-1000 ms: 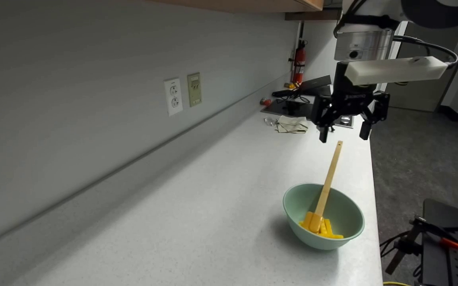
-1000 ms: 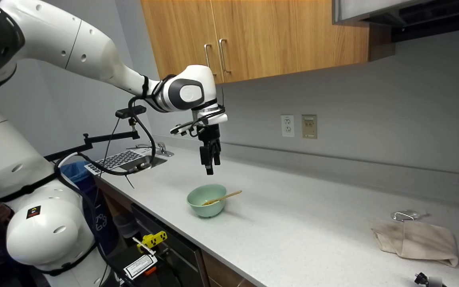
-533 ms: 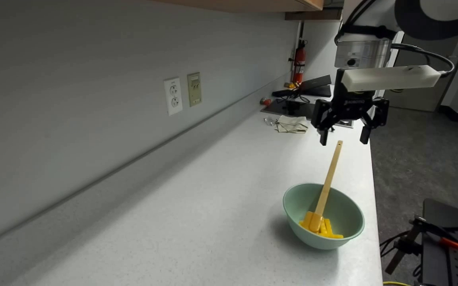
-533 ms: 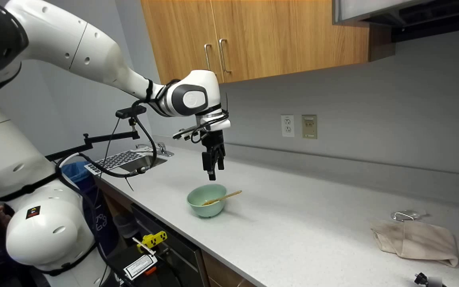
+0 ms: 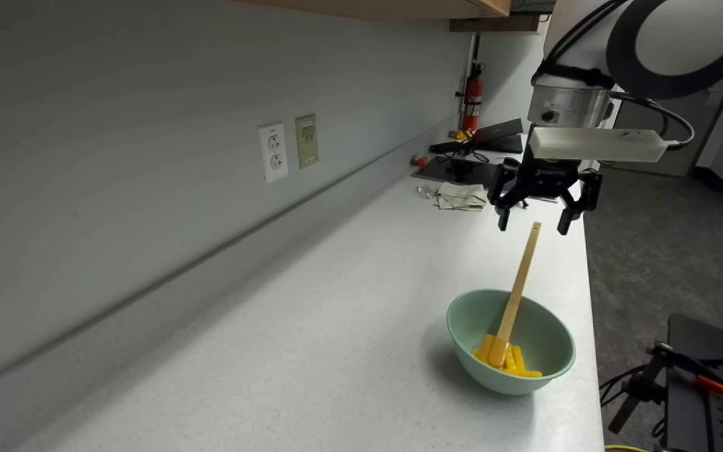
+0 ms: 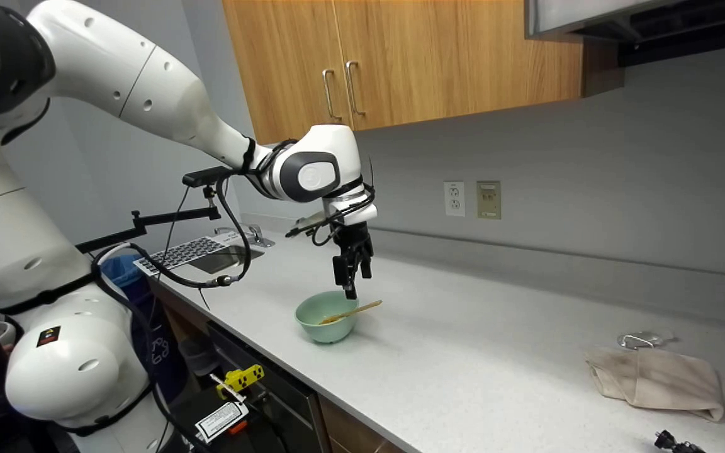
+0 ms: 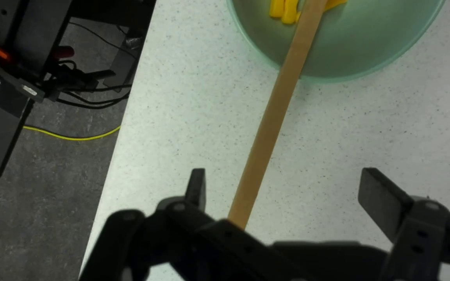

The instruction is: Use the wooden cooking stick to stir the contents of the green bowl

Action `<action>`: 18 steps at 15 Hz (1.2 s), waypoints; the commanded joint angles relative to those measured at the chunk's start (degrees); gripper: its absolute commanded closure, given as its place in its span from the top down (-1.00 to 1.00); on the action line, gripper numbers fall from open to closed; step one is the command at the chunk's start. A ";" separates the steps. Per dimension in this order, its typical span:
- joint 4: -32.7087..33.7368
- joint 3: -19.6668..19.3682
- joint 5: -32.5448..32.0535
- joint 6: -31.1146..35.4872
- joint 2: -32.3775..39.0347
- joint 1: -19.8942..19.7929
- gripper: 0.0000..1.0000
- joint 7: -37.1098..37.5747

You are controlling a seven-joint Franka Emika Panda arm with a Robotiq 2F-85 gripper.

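Note:
The green bowl stands on the counter and shows in all three views. Yellow contents lie at its bottom. Leaning across the rim is the wooden cooking stick, its lower end among the yellow pieces and its bare end sticking out past the bowl. Above that end hangs my gripper, jaws wide apart and holding nothing. In the wrist view the stick runs beneath the gap of my gripper, closer to the left-hand finger. The gripper's linkage hides its upper end there.
A wall with outlets runs behind the counter. The bowl sits near the counter's front edge. A folded cloth lies farther along, and a wooden cabinet hangs overhead. A sink is at the far end.
My gripper has come down and shifted slightly sideways, toward the stick's protruding end in an exterior view. Its jaws stay open. Bowl and stick have not moved.

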 commanded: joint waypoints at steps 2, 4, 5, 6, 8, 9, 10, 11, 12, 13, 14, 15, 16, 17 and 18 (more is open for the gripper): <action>-1.06 -0.24 -2.71 3.78 2.06 -0.69 1.00 3.26; -0.71 -0.26 -4.63 4.19 2.91 -0.83 1.00 5.20; -0.69 -0.44 -5.24 4.48 3.15 -0.83 1.00 5.87; -0.80 -0.64 -6.10 4.67 3.27 -0.92 1.00 6.77; -0.92 -1.03 -7.73 4.71 3.59 -1.10 1.00 8.18; -0.98 -1.20 -8.76 4.71 3.73 -1.19 1.00 8.83; -1.06 -1.34 -9.81 4.75 3.76 -1.30 1.00 9.59; -1.04 -1.41 -11.20 4.68 3.86 -1.41 1.00 10.56; -1.00 -1.46 -12.39 4.67 4.01 -1.49 1.00 11.28; -0.95 -1.45 -13.45 4.63 4.17 -1.50 1.00 11.93; -0.93 -1.36 -14.36 4.61 4.31 -1.41 1.00 12.68; -0.90 -1.27 -15.13 4.57 4.46 -1.25 1.00 13.35; -0.91 -1.07 -16.00 4.56 4.59 -1.07 1.00 14.29; -0.93 -0.96 -16.74 4.58 4.61 -0.93 1.00 15.02; -0.92 -0.80 -17.53 4.59 4.62 -0.79 1.00 16.06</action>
